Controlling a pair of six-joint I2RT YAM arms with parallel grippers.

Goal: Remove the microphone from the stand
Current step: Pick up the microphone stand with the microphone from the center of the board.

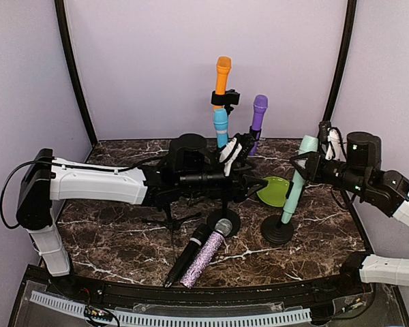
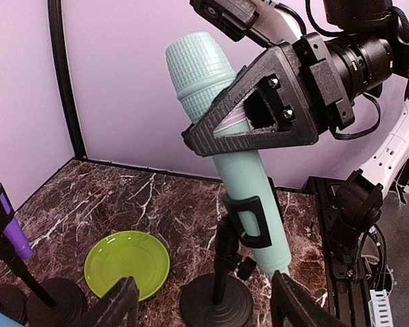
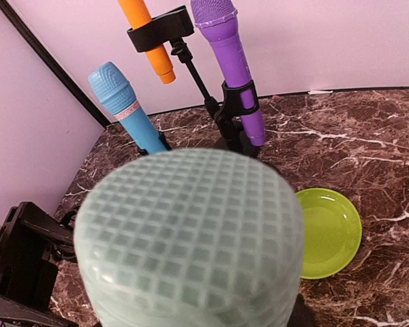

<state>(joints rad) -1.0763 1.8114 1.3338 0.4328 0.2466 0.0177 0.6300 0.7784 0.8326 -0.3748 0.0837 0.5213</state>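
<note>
The left arm (image 1: 95,182) stretches level from its base at the left to the middle of the table, its wrist facing right. The left gripper (image 2: 204,281) has its jaws wide apart and grasps nothing. The right arm (image 1: 385,185) bends in from the right edge, its forearm pointing left. The right gripper (image 2: 215,129) is clamped around the mic (image 2: 242,177) just below the head.

table (image 1: 123,238): glossy marble-look | mint microphone (image 2: 242,177): matt plastic (gridded head) | plate (image 2: 126,262): glossy green
</note>
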